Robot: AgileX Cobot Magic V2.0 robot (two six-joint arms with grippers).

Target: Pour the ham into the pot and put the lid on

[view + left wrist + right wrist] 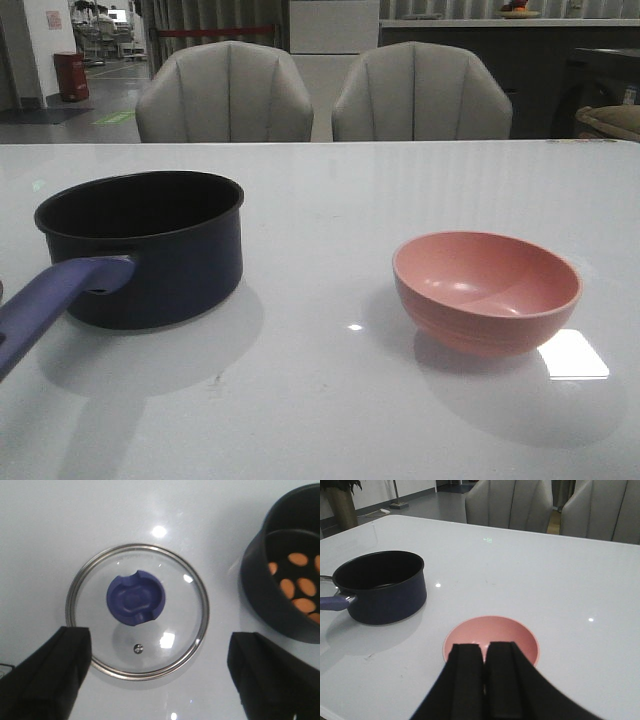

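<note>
The dark navy pot stands on the left of the white table, its purple-blue handle pointing toward the near edge. Several orange-yellow ham pieces lie inside the pot. The clear glass lid with its dark blue knob lies flat on the table beside the pot. My left gripper hovers above the lid, open, with nothing between its fingers. My right gripper is shut on nothing, held back on the near side of the pink bowl. Neither gripper shows in the front view.
The pink bowl stands upright on the right of the table and looks empty. Two grey chairs stand behind the table's far edge. Bare tabletop separates pot and bowl.
</note>
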